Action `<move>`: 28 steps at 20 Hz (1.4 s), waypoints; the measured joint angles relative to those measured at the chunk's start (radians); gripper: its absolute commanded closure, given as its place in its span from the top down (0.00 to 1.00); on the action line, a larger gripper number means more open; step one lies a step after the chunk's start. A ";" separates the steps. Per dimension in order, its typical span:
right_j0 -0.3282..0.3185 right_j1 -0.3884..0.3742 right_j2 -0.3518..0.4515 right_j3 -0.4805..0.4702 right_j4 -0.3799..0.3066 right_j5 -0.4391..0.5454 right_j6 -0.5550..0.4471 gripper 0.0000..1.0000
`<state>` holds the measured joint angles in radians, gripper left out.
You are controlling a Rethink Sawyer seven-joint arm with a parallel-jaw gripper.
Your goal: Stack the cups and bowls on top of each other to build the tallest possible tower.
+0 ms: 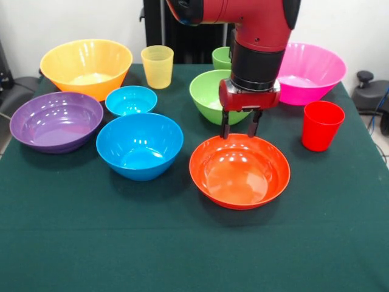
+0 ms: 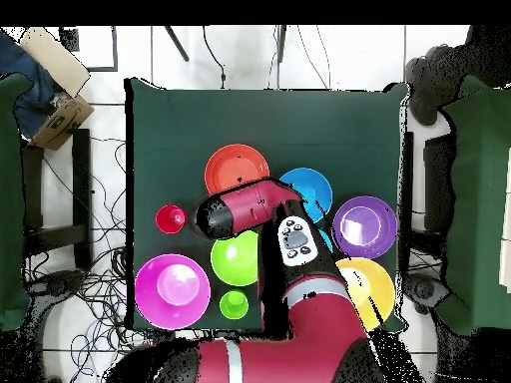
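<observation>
Gripper (image 1: 240,130): fingers apart, empty, poised over red-orange bowl's (image 1: 239,172) far rim for pickup; bowls unstacked across worktop (image 1: 182,243).

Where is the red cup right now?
In the front view the red cup stands upright at the right, just in front of the pink bowl and right of the red-orange bowl; apart from both.

The front camera sat close and low across the green table (image 1: 182,243), facing the arm (image 1: 258,36). The overhead camera hung high, looked straight down — half-turned against the front. Both shared the tabletop (image 2: 269,120) — and the red-orange bowl (image 1: 239,171) (image 2: 236,168).
</observation>
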<state>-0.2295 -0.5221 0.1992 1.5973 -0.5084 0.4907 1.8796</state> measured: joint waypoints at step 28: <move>-0.053 0.020 0.010 0.017 0.187 0.112 0.000 1.00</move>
<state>-0.2824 -0.5023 0.2093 1.6140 -0.3214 0.6031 1.8796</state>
